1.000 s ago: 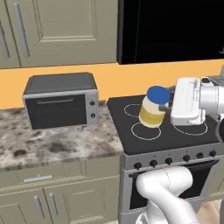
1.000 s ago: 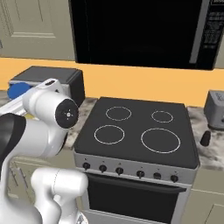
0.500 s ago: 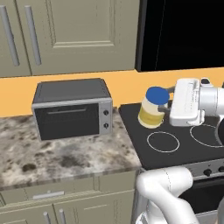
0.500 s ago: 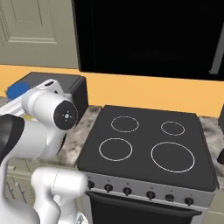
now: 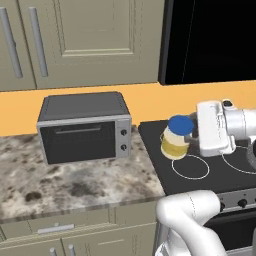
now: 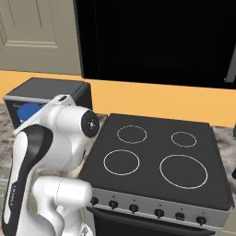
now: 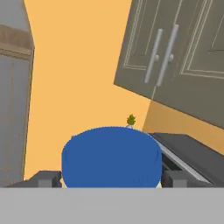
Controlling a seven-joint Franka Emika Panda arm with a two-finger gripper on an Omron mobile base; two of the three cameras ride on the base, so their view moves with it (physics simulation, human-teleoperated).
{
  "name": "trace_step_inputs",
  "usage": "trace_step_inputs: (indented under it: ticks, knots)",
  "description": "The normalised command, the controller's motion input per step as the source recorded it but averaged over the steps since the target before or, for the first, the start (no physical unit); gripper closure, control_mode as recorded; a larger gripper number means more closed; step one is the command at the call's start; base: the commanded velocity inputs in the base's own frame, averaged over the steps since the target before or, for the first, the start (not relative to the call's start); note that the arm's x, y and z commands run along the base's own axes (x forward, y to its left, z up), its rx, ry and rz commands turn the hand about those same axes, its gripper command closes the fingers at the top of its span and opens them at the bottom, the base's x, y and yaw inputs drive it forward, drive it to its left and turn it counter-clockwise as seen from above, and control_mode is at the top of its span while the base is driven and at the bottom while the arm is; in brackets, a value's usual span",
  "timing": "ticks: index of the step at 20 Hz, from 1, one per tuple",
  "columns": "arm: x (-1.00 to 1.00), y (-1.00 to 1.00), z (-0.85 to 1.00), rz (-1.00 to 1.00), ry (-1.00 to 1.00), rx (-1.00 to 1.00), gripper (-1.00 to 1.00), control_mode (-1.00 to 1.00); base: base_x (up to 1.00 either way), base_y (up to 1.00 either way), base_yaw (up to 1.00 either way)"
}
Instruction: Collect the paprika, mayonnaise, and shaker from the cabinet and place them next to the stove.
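Observation:
My gripper is shut on the mayonnaise, a pale yellow jar with a blue lid. It holds the jar in the air over the left edge of the stove, a black cooktop with white rings. In the hand view the blue lid of the mayonnaise sits between the two dark fingertips. The right base view shows the lid peeking out behind the arm, left of the stove. The paprika and the shaker are out of view.
A grey toaster oven stands on the marble counter left of the stove. Beige wall cabinet doors with grey bar handles hang shut above it. A black microwave hangs over the cooktop.
The base has driven, so the whole scene has shifted and come closer in both base views. The gripper still holds the mayonnaise the same way.

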Motion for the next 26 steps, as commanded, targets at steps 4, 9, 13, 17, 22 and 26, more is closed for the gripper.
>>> trace_step_inputs:
  ticks: [4,9,13,17,22,26]
  knots:
    - [0.18,-0.12,-0.64,0.17,0.0,-0.08,1.0,-1.0,0.0,0.0,0.0]
    - [0.44,-0.01,-0.58,0.14,0.01,-0.1,1.0,-1.0,0.0,0.0,0.0]
    - [0.55,0.0,-0.62,0.12,0.0,0.0,1.0,-1.0,0.0,0.0,0.0]
    - [0.53,0.0,-0.48,0.11,0.01,0.0,1.0,-1.0,0.0,0.0,0.0]
    - [0.51,0.0,-0.38,0.1,0.04,0.02,1.0,-1.0,0.0,0.0,0.0]
    - [0.54,0.0,-0.42,0.09,0.06,0.0,1.0,-1.0,0.0,0.0,0.0]
